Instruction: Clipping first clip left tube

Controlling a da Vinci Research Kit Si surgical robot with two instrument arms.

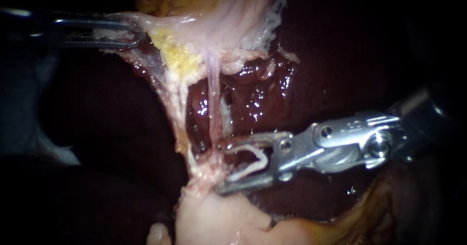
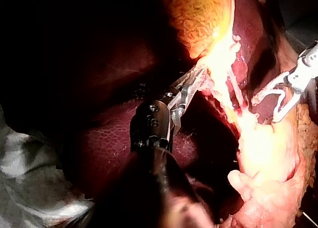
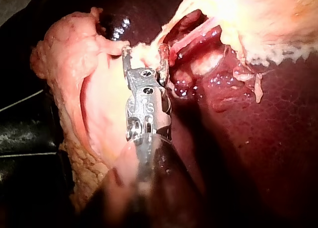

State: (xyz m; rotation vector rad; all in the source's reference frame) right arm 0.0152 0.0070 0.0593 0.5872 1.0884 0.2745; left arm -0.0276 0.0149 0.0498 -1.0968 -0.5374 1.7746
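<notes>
The left instrument [image 1: 132, 35] has its jaws clamped on a pale membrane [image 1: 160, 67], gripping it from both sides and drawing it taut away from the liver [image 1: 258, 94]. In the left wrist view the same jaws [image 2: 195, 80] bite the brightly lit edge of that sheet. The right instrument [image 1: 220, 167] stands with its jaws spread and a white clip [image 1: 250, 158] seated between them. A thin pale tube [image 1: 212, 104] runs down from the membrane, and its lower end meets the tip of the upper jaw, just ahead of the clip. I cannot tell whether the tube lies fully inside the gap. In the right wrist view the spread jaws [image 3: 144, 51] press into fatty tissue [image 3: 99, 104] ahead of them.
</notes>
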